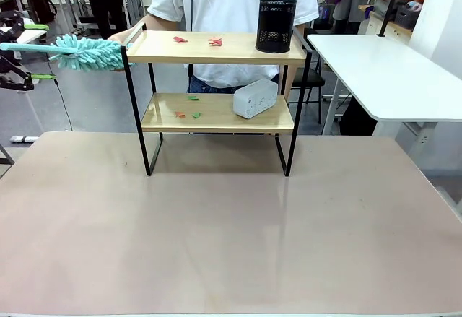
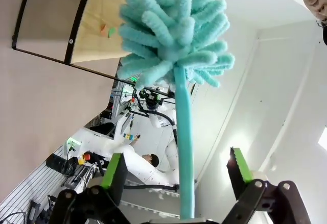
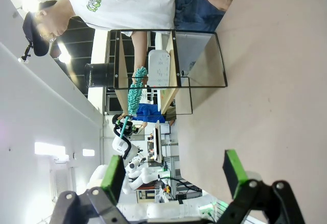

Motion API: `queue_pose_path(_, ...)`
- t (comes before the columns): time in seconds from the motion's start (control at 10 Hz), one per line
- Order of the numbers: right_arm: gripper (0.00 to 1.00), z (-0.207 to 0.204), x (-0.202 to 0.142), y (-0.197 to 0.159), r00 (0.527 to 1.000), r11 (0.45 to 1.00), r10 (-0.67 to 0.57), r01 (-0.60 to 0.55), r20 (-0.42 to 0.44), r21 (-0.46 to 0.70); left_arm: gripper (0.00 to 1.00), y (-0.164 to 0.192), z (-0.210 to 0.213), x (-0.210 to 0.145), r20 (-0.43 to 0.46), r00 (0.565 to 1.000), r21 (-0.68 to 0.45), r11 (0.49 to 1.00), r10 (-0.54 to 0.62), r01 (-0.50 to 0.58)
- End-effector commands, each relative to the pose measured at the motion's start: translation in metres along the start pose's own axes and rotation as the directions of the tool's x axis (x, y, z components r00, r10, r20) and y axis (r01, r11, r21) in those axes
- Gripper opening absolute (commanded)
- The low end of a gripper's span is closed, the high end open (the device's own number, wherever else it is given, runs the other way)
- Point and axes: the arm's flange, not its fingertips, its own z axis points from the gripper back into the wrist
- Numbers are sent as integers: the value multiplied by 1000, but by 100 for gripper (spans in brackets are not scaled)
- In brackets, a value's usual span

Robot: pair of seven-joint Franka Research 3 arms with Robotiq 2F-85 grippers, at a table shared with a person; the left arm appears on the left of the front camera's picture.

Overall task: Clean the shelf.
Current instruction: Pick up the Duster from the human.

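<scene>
The shelf [image 1: 231, 55] stands at the far middle of the table, also seen in the left wrist view [image 2: 97, 25] and the right wrist view [image 3: 168, 60]. Red scraps [image 1: 215, 41] lie on its top board. Red and green scraps [image 1: 180, 114] lie on the lower board. A teal fluffy duster [image 1: 90, 52] reaches to the top board's left end. Its handle [image 2: 184, 147] runs between the wide-apart fingers of my left gripper [image 2: 178, 170], and neither pad touches it. My right gripper [image 3: 176, 173] is open with nothing in it, well back from the shelf.
A black mesh cup [image 1: 276, 24] stands on the top board at the right. A white box-like device [image 1: 255, 98] lies on the lower board. A person stands behind the shelf with a hand [image 1: 130, 37] at its top left corner. A white table [image 1: 390, 71] stands at the right.
</scene>
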Motion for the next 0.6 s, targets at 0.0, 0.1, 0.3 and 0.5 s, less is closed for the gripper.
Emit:
queue_pose_path(0.0,100,0,-2,2,1000,1000,12,-12,-8,4,100,-1,-6,-5,19,1000,-17,1000,19,-18)
queue_pose_path(0.1,100,0,-2,2,1000,1000,12,-12,-8,4,100,-1,-6,-4,23,1000,-17,1000,21,-21)
queue_pose_path(0.3,100,0,-2,2,1000,1000,12,-12,-8,4,65,-3,-6,-1,25,1000,-26,1000,16,-15)
queue_pose_path(0.5,100,0,-2,2,1000,1000,12,-12,-8,4,8,-4,-4,1,43,999,-39,999,6,-4)
